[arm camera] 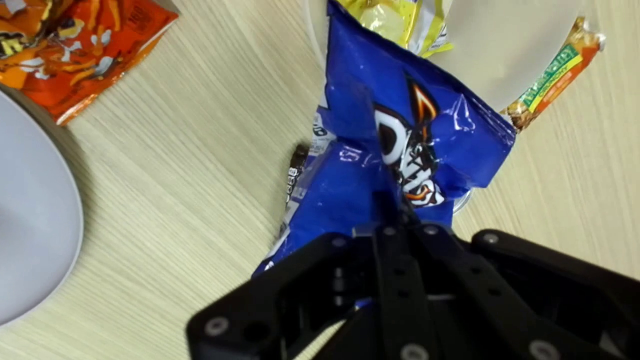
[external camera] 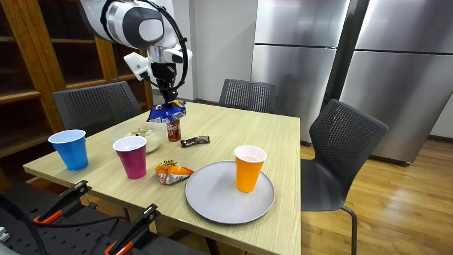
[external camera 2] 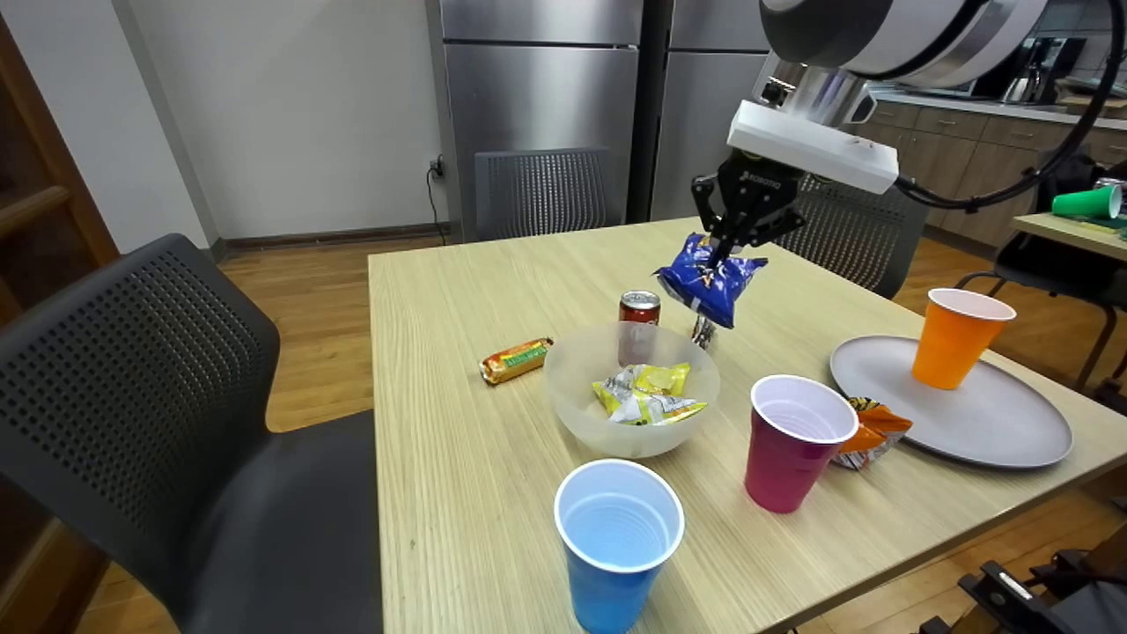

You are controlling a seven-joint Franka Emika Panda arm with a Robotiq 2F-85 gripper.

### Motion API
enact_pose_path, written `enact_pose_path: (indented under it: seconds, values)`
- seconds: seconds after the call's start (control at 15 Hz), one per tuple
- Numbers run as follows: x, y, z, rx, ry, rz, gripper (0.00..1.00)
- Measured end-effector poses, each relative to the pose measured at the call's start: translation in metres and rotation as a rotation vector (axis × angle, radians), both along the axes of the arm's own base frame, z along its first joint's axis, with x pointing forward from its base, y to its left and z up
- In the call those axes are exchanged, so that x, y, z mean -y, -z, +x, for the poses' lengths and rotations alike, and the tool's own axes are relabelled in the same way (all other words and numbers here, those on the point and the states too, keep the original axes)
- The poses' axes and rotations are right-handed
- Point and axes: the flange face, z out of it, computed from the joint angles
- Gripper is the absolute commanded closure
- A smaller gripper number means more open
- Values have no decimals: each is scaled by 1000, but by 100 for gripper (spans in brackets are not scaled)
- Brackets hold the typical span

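Gripper [external camera 2: 716,254] is obs. narrow, pinching blue chip bag [external camera 2: 720,295] above tbl. [external camera 2: 458,299] In an exterior view, soda can [external camera 2: 639,306] stands just left of bag; bowl [external camera 2: 585,427] w/ yellow snack pkg. [external camera 2: 656,382] sits nearer, granola bar [external camera 2: 517,361] left of bowl. Maroon cup [external camera 2: 786,471] stands near, right of bowl; orange cup [external camera 2: 953,345] upright on gray plate [external camera 2: 995,423], further right.

Bright light; glare on steel fridges [external camera: 294,74]; fingers [arm camera: 400,287] dark, blurred in wrist view.
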Motion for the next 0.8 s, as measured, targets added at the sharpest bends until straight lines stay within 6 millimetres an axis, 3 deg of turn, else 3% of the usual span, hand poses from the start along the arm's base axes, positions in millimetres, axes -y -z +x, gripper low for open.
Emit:
enact_pose_path:
  seconds: [0.4,0.8]
  values:
    - [-50,3,-28,5,-105,-6,100]
    - [-87,8,-42,0,-214,-24,100]
